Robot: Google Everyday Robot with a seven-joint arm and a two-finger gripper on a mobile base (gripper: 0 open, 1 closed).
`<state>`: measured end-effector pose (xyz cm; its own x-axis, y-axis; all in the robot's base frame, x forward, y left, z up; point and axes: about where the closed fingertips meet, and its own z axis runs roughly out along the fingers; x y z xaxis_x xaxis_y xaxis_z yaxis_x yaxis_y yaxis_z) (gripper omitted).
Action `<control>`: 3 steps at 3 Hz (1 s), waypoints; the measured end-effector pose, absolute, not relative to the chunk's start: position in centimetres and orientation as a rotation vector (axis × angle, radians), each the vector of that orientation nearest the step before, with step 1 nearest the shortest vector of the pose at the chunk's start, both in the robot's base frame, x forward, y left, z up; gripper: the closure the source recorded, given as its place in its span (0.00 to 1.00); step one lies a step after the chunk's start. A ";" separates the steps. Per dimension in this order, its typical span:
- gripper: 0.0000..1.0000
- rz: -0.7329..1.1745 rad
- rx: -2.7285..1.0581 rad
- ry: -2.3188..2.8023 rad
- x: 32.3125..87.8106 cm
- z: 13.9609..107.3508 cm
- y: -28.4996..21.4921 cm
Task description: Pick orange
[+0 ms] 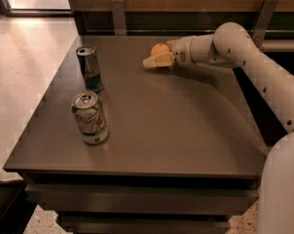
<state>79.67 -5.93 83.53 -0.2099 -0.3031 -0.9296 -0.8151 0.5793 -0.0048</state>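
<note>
The orange (pixel 159 48), small and round, is at the far middle of the dark table (pixel 176 130), close to the back edge. My gripper (pixel 155 57) reaches in from the right on a white arm (pixel 225 45) and is right at the orange. Its pale yellowish tip lies just in front of and below the fruit and hides the fruit's lower part. The orange rests on the table.
A dark blue drink can (pixel 88 68) stands at the table's left. A white and green can (pixel 90 118) stands nearer the front left. A wooden wall with metal brackets (pixel 119 14) runs behind the table. Tiled floor lies to the left.
</note>
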 end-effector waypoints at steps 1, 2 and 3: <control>0.41 0.622 -0.925 1.777 79.6 83.4 -5.6; 0.64 0.627 -0.928 1.777 79.6 83.3 -5.3; 0.87 0.631 -0.931 1.777 79.6 83.1 -5.0</control>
<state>79.65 -4.98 83.13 -0.2119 -0.3053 -0.9284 -0.8226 0.5686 0.0008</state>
